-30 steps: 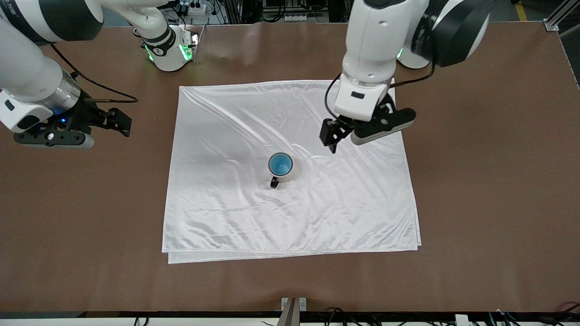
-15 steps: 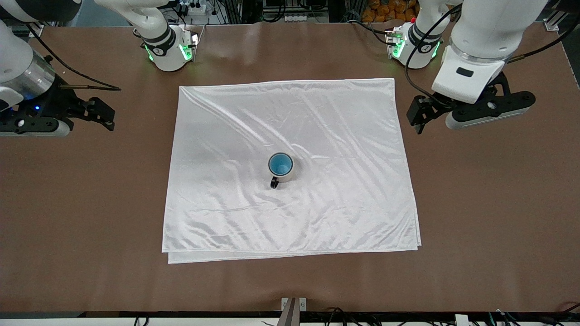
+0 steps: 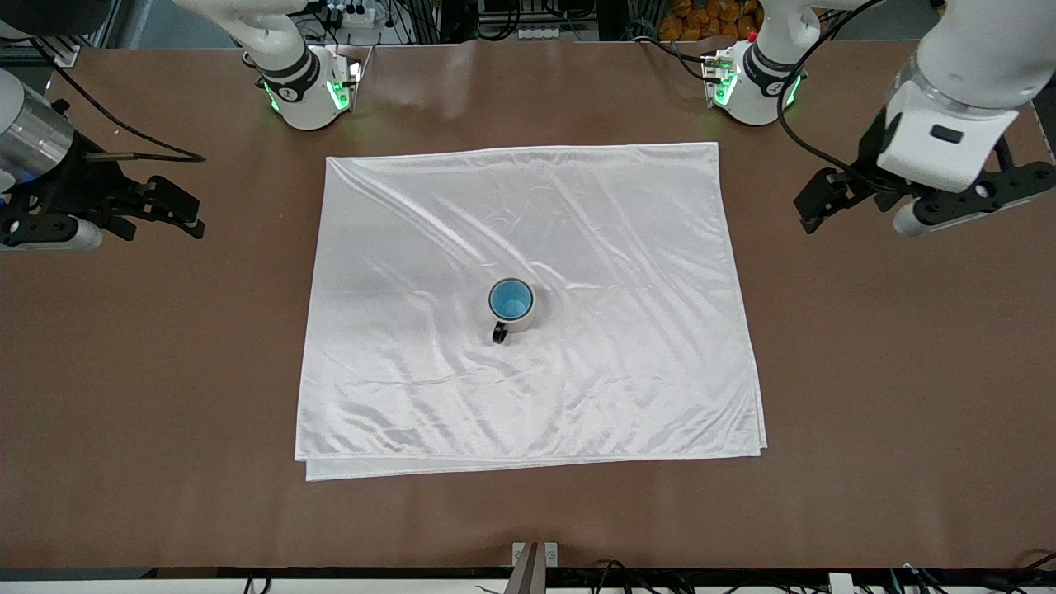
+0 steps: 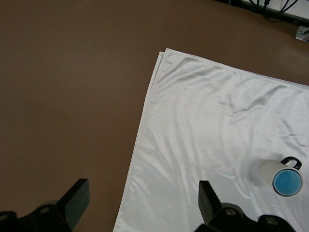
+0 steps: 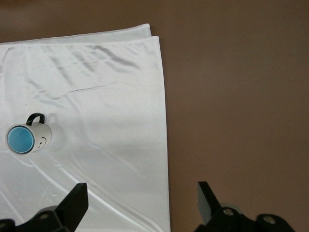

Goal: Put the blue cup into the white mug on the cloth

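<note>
**Cup nested in mug, both grippers empty**

Blue cup point(image 3: 511, 299) sits inside white mug point(image 3: 514, 309), upright mid-cloth point(image 3: 412, 247). Left gripper point(image 3: 813, 202) and right gripper point(image 3: 177, 210) hang over bare table point(image 3: 165, 371) at their own ends, fingers wide apart, holding nothing.

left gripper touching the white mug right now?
Apart. The front view shows the left gripper open over bare table off the cloth, with wide cloth between it and the white mug holding the blue cup.
</note>
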Controlling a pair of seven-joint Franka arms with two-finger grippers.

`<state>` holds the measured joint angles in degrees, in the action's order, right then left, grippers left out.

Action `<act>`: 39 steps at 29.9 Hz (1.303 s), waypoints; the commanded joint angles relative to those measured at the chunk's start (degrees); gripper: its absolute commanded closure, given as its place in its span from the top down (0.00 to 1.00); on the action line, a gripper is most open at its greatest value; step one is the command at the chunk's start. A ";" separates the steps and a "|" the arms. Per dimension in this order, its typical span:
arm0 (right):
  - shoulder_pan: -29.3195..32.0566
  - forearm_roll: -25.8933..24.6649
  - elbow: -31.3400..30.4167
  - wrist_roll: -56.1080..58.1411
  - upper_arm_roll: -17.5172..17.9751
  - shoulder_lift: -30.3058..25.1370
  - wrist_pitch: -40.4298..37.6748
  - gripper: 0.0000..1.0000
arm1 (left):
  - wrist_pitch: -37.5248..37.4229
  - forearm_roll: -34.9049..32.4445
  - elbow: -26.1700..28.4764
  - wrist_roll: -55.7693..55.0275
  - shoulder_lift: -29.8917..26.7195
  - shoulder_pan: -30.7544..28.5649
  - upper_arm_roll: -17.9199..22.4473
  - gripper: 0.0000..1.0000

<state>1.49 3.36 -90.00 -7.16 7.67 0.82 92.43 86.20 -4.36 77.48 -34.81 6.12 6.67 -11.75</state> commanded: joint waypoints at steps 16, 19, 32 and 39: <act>-0.43 -1.51 0.79 0.39 0.33 0.23 -0.58 1.00 | -0.33 2.51 1.97 4.13 -2.78 -10.71 0.32 1.00; -0.78 -2.48 0.79 0.12 0.33 0.23 -0.58 1.00 | -0.33 3.04 2.06 4.83 -3.22 -10.01 2.95 1.00; -0.52 -2.31 2.02 -0.05 0.42 0.23 -0.76 1.00 | -0.33 6.82 3.82 17.84 -4.27 -8.43 10.51 1.00; -0.43 -2.31 2.63 0.30 0.42 0.23 -0.84 1.00 | -0.33 6.56 3.82 23.02 -4.27 -8.43 11.57 1.00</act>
<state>0.87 1.97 -89.00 -7.15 7.82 0.83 92.42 86.11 1.43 79.82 -15.76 3.39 -2.50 -1.78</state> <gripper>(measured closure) 0.000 0.000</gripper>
